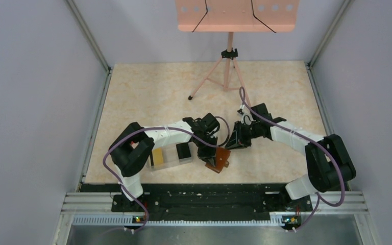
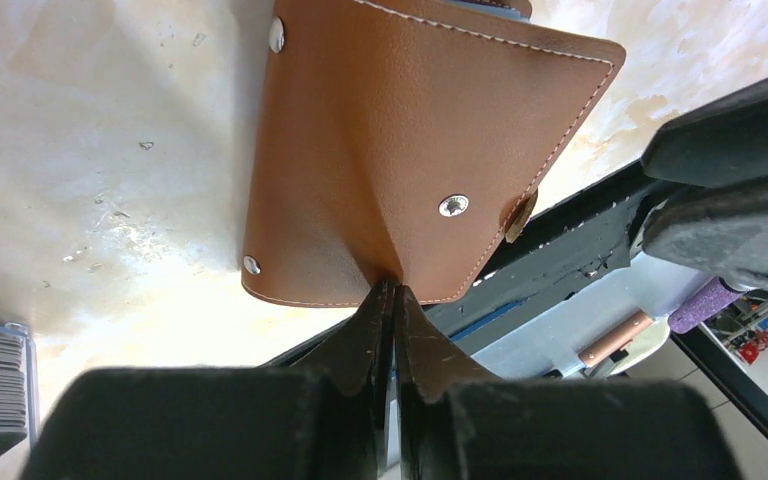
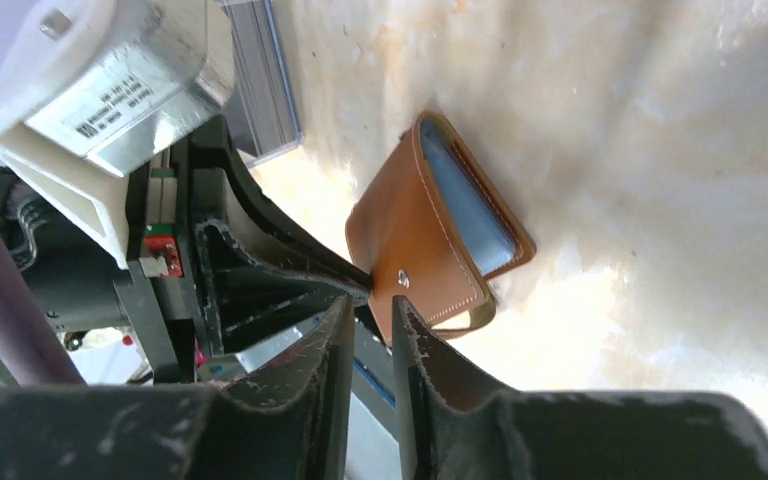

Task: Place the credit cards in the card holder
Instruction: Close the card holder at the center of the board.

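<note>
On my left, the clear rectangular plastic tray (image 1: 167,165) holds the thin yellow-gold credit cards (image 1: 157,155) and the black credit cards (image 1: 184,150) side by side. Just right of it, my left gripper (image 2: 392,292) is clenched on one edge of the small brown leather card holder (image 2: 400,130). The holder is tilted at the front of the pale marbled table (image 1: 153,92), slightly agape with its blue-grey lining showing. Further right, my right gripper (image 3: 370,320) has its jaws narrowly apart just short of the holder, not touching it.
</note>
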`<state>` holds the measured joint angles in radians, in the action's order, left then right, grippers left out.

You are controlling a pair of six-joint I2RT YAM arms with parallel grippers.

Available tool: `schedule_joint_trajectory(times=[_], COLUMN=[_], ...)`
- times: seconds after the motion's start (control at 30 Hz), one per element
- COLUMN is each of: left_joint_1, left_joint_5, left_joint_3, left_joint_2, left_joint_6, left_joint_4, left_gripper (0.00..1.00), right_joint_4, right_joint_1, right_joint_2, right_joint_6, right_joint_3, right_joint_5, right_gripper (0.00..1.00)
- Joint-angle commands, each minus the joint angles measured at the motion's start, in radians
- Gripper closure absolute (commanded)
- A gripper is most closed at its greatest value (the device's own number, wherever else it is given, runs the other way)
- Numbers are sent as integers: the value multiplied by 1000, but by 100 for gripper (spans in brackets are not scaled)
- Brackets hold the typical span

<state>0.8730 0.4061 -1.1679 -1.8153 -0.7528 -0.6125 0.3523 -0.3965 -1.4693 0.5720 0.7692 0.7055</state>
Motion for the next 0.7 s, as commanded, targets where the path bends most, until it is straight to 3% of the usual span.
schedule_joint_trajectory(times=[0.0, 0.23, 0.67], left_joint_1=[1, 1, 20], left_joint_5=[6, 69, 108], left_joint_3=[-11, -8, -70], left_joint_2=[17, 15, -72], left_joint_6=[9, -26, -50], left_joint_4=[24, 131, 168], left_gripper=[90, 68, 63], right_joint_4=[-32, -141, -124], right_joint_1=[-1, 0, -1], right_joint_2=[-46, -174, -201], right_joint_6=[-25, 20, 5], right_joint_3=[15, -24, -53], right_joint_5=[18, 60, 25], right_gripper=[81, 84, 87])
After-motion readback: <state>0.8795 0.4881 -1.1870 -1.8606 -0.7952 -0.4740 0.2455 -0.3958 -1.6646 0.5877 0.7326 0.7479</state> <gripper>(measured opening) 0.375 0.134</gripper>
